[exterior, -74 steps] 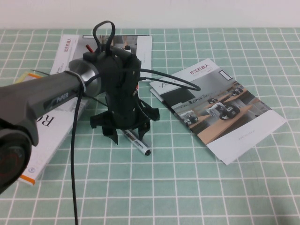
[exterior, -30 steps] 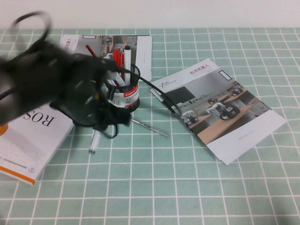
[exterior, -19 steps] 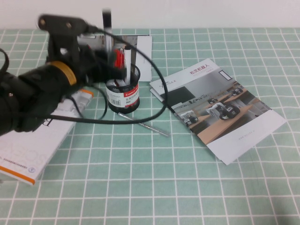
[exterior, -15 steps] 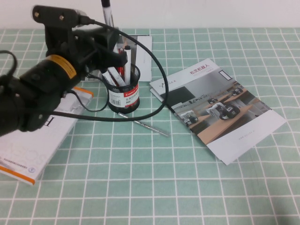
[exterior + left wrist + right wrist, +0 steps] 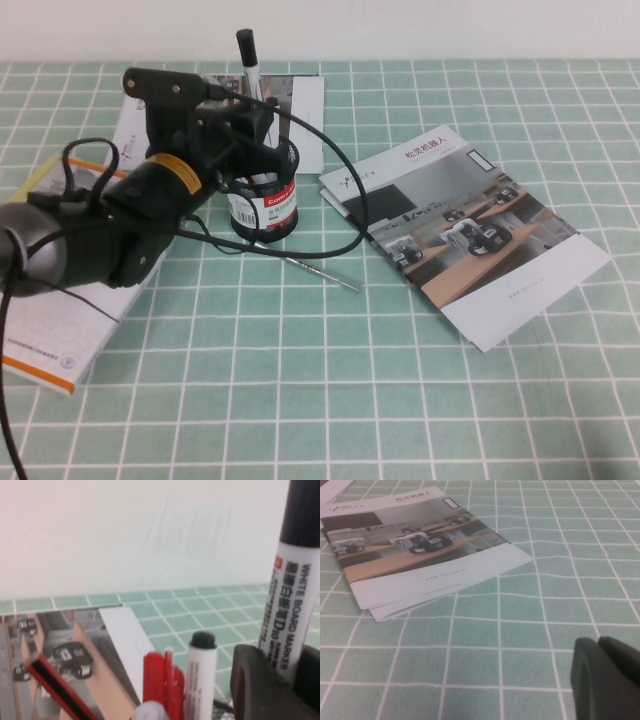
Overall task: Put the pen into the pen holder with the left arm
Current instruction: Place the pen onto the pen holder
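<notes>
Pen (image 5: 248, 62) stands upright above the holder (image 5: 264, 198), black cap up, lower end hidden behind the left gripper (image 5: 243, 125), which is clamped on it at the holder's rim. High view: half a second ago the pen sat higher, its cap cut off by the frame's top edge; now the whole cap shows, so the arm has lowered it toward the cup. 2.5 s ago the pen was lying on the cloth under the gripper. Looks like the insertion step, release not yet done. Thin silver pen (image 5: 308, 270) lies on the cloth just in front of the holder. Book (image 5: 60, 335) under the arm on the left, brochure (image 5: 470, 235) well apart on the right. Right gripper not seen here.

Left wrist view: the pen's barrel (image 5: 292, 612) with black print sits in the gripper's dark finger (image 5: 260, 685), shut on it. Red pens (image 5: 162, 680) and another white marker (image 5: 201, 680) already poke out of the cup below.

Right wrist view: right gripper (image 5: 610, 672) parked low over bare cloth, near the brochure (image 5: 415, 550); it is shut, empty.

Surface: green-and-white checked tablecloth (image 5: 400, 400); plain white wall (image 5: 100, 530) behind.
</notes>
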`<state>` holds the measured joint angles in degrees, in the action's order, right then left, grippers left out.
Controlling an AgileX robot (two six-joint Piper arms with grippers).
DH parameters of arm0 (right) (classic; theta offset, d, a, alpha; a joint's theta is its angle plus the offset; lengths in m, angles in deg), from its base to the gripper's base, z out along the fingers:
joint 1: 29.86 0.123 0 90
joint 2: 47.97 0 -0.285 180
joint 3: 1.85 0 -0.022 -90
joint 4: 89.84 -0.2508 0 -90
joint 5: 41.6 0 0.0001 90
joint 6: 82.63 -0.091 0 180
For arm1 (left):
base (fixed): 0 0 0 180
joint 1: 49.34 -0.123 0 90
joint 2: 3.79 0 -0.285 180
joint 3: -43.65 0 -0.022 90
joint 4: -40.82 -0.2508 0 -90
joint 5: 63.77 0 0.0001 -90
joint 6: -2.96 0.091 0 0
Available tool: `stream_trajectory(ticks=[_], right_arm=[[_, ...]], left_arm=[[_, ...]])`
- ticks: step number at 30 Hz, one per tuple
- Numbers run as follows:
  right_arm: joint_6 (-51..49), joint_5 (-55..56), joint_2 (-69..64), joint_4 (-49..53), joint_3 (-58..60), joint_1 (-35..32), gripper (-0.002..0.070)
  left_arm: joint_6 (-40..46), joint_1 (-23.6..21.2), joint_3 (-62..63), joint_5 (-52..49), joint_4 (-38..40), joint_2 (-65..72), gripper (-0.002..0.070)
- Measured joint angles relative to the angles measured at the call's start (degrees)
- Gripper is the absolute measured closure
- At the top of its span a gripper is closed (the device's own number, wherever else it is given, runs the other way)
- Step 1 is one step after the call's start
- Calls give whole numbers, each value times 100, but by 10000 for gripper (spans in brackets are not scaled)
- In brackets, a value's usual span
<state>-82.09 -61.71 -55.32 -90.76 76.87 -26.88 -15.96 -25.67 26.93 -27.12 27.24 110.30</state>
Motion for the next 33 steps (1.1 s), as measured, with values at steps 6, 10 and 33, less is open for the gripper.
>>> stream_trajectory(ticks=[6,10,33], right_arm=[[0,0,0,0,0,0,696],[0,0,0,0,0,0,696],[0,0,0,0,0,0,696]], left_arm=[[35,0,23,-126,30,154,568],[56,0,23,-276,34,234,568],[104,0,23,-2172,-53,-879,237]])
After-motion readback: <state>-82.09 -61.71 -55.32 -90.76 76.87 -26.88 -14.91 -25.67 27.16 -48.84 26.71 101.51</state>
